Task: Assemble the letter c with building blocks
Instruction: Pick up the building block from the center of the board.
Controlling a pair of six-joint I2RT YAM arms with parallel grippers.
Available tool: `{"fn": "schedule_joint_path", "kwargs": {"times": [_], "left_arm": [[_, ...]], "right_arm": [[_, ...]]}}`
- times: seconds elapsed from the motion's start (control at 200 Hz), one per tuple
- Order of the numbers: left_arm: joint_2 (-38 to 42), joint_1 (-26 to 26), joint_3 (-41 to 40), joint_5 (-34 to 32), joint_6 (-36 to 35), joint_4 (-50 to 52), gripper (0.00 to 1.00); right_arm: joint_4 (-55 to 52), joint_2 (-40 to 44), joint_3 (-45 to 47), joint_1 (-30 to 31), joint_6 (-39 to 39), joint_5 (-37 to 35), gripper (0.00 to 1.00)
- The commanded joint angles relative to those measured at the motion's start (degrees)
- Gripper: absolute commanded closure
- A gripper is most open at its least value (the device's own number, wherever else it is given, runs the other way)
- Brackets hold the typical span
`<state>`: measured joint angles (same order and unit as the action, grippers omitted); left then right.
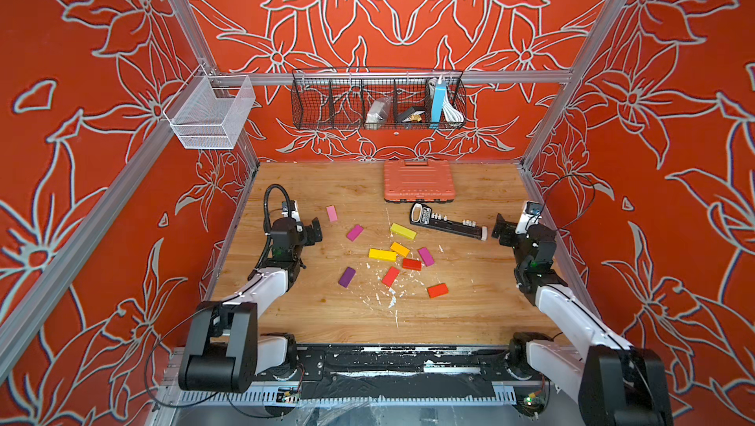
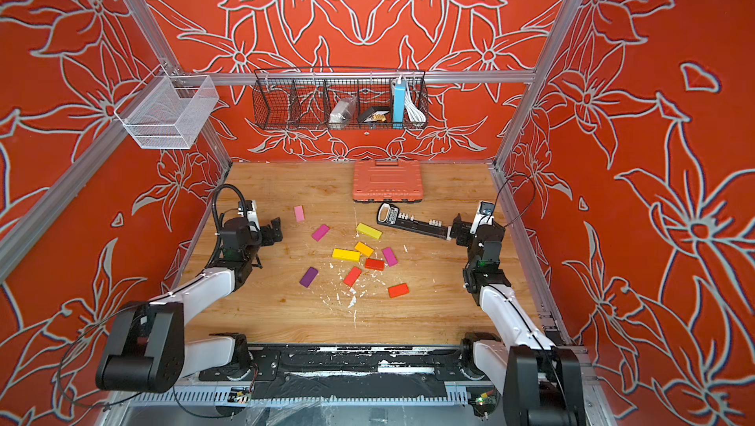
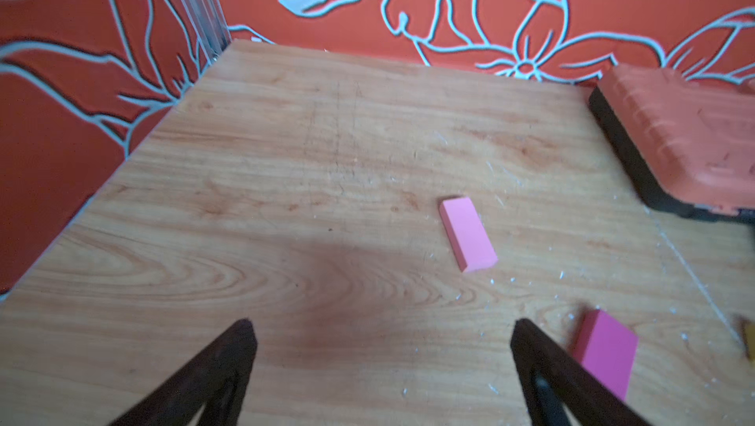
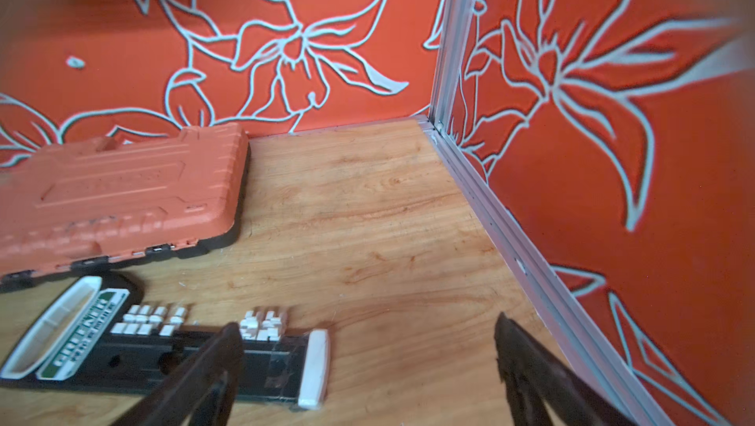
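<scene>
Bright, even light — wrist views soft, blurred at edges.

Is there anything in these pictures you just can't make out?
Black bar label: print blurred in the right wrist view.
Black wire basket: contents too small behind mesh in both top views.
Magenta block: partly hidden by the left gripper in the left wrist view.
Orange case: cut off by that view's edge.

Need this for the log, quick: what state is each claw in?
Left claw: open, holding nothing.
Right claw: open, holding nothing.
</scene>
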<state>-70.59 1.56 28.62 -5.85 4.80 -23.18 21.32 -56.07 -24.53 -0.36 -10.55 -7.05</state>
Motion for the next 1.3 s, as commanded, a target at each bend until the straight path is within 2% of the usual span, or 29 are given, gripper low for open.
{"fn": "schedule_joint_path", "kwargs": {"times": [0.0,0.185,0.25,0.32,0.35,0.435,0.515,0.596,0.711,1.016,1.296], "left_arm": [[2.6,0.3,2.3,-1.2,5.8,11.1,0.02],[6.3,0.1,6.6,-1.1,11.5,19.9,0.02],[7.1,-0.1,8.0,-0.9,12.7,22.7,0.02],[8.0,-0.1,9.4,-0.2,13.5,25.5,0.02],[8.5,-0.2,9.9,0.2,14.0,26.7,0.02],[9.5,-0.2,11.7,1.4,15.3,30.4,0.02],[10.3,-0.2,13.1,2.6,16.6,32.9,0.02],[11.0,-0.2,14.1,4.7,17.9,34.7,0.02],[11.8,-0.2,15.5,6.6,19.1,37.0,0.02],[11.5,-0.8,18.7,9.3,23.2,42.5,0.02],[10.5,-1.7,20.7,10.6,20.9,44.1,0.02]], "right_arm": [[-11.0,4.7,-2.2,0.2,-7.3,-2.0,0.02],[-17.5,11.0,-4.5,0.2,-14.7,-1.0,0.02],[-14.9,12.0,-4.0,0.1,-15.4,2.3,0.02],[-16.1,12.9,-4.0,0.2,-24.9,-0.2,0.02],[-17.4,13.2,-4.5,0.0,-26.5,-0.8,0.02],[-19.2,11.5,-6.7,-0.1,-24.6,4.4,0.02],[-24.4,9.0,-10.1,-0.1,-25.3,6.3,0.02],[-24.1,8.0,-10.3,-0.1,-25.9,9.1,0.02],[-24.3,8.6,-9.8,-0.2,-27.0,9.8,0.02],[-37.0,7.0,-14.8,-0.2,-21.8,8.3,0.02],[-41.0,6.9,-15.6,-0.2,-20.8,9.4,0.02]]}}
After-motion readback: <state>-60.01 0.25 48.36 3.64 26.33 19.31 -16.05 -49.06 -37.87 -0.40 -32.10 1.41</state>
